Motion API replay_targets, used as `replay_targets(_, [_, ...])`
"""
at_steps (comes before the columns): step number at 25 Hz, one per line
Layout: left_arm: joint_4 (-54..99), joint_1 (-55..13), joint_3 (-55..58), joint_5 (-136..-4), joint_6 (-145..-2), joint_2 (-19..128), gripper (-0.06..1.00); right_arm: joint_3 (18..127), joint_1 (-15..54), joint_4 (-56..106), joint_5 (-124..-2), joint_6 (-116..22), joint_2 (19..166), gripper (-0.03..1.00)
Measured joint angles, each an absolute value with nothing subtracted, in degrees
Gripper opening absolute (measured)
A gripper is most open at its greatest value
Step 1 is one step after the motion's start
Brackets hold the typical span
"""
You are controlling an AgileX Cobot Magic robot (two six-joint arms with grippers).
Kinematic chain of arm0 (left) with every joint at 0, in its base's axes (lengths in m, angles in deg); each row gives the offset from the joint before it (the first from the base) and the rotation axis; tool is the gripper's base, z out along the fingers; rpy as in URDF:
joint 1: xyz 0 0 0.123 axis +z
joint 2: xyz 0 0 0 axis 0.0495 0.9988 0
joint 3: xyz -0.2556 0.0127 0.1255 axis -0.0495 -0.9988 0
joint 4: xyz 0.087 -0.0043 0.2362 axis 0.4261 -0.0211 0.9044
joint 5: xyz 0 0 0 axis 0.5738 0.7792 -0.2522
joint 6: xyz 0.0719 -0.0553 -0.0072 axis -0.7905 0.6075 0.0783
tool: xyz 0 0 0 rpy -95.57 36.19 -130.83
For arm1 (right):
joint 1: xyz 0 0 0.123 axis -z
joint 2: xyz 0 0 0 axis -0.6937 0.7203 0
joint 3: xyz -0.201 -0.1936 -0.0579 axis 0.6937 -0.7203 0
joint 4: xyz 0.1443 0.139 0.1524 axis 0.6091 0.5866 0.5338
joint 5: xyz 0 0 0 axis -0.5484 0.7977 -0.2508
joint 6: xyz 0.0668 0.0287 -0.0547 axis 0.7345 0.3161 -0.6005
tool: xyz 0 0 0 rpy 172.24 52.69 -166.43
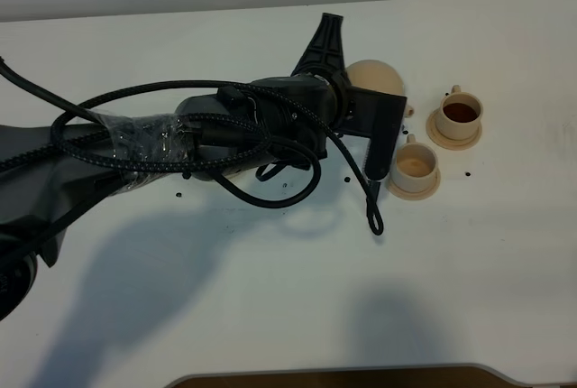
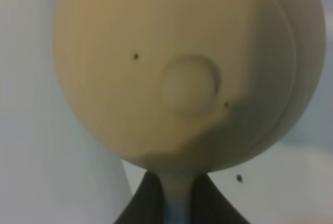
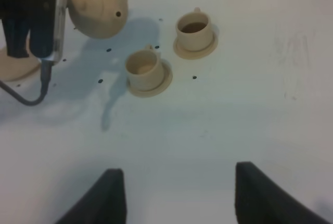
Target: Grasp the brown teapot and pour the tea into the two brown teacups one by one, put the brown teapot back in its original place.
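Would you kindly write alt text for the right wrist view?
The left gripper holds the brown teapot beside two teacups on saucers; the teacup farther from it holds dark tea, the nearer teacup looks pale inside. The right gripper hangs open over the table.

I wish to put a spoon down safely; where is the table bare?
Bare: the wide table front, below the left arm in the high view, and right of the dark-filled teacup. Crowded: where the brown teapot hangs beside the paler teacup.
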State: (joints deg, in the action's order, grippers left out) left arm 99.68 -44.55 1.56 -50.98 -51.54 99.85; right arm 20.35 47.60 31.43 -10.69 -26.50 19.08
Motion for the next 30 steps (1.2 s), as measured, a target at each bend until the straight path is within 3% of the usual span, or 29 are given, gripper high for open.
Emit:
replay_targets(19, [113.24,-44.65,1.56,-54.04,-51.64,105.08,0.14,20.35,47.6,31.43,-10.69,-26.5,19.08,0.48])
replay_targets(30, [123.46,-46.22,1.55,-50.54,-44.83,105.57,0.14,20.35,47.6,31.43,-10.69,-26.5,19.08,0.48])
